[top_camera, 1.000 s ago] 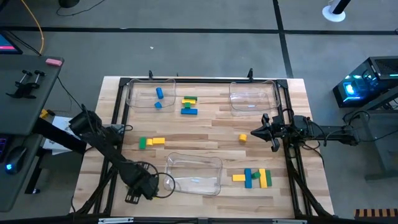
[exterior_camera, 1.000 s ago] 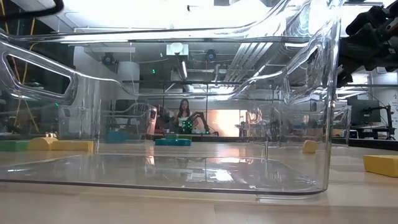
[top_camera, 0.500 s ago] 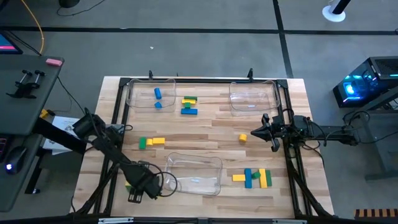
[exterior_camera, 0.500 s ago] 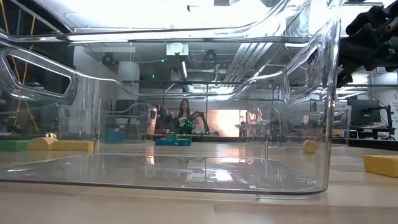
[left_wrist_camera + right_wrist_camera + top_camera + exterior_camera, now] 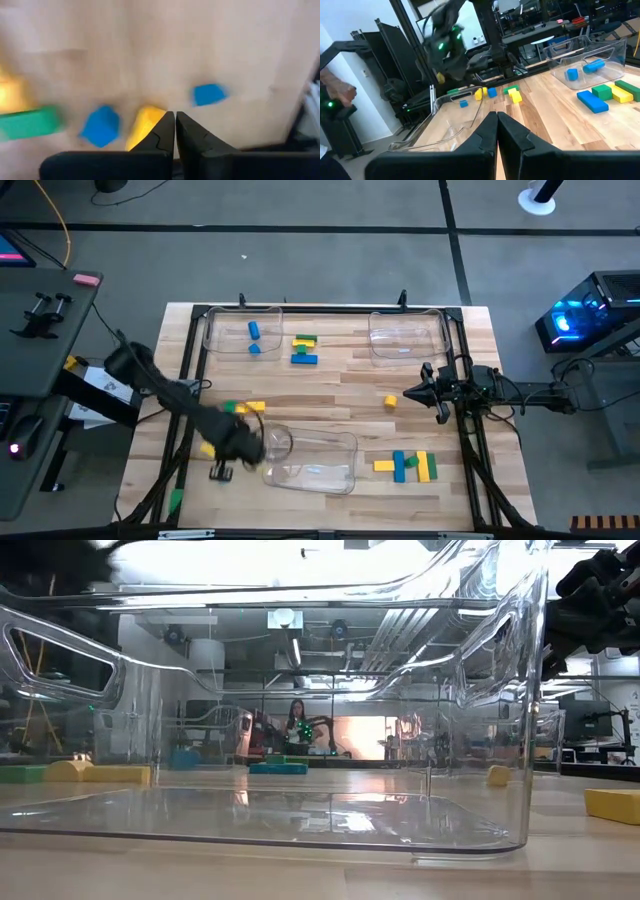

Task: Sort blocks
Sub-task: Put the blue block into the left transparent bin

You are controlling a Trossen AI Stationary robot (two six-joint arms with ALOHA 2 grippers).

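Barely started: two blue blocks (image 5: 254, 338) sit in the far-left tray (image 5: 215, 340), the rest lie loose around the table. Left gripper (image 5: 175, 125) pinched empty, right gripper (image 5: 497, 125) too.

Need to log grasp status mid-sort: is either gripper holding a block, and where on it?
Nothing is held. The left gripper is shut and empty over the table; the right gripper is shut and empty too.
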